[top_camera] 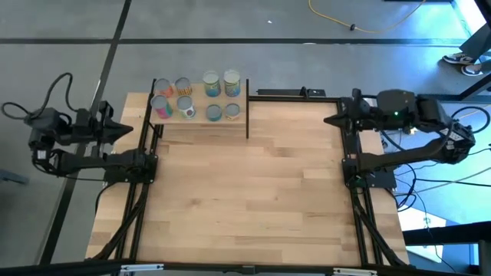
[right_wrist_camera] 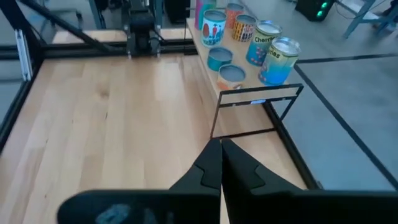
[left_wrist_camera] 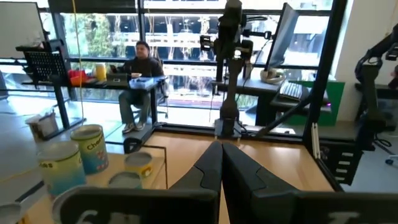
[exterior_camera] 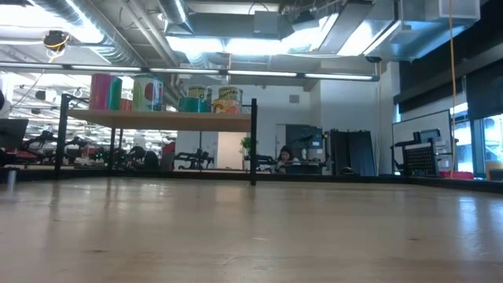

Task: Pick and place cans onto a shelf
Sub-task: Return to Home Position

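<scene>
At 11 o'clock on the worktop, the shelf carries all eight cans; no can visible off it. Left gripper sits at 9 o'clock by the worktop edge, fingers pressed together, holding nothing. Right gripper at 2 o'clock by the opposite edge, same: closed up, empty. Placing looks done. Next move calls for both arms reaching in toward the middle of the worktop, then the right gripper opening.
</scene>
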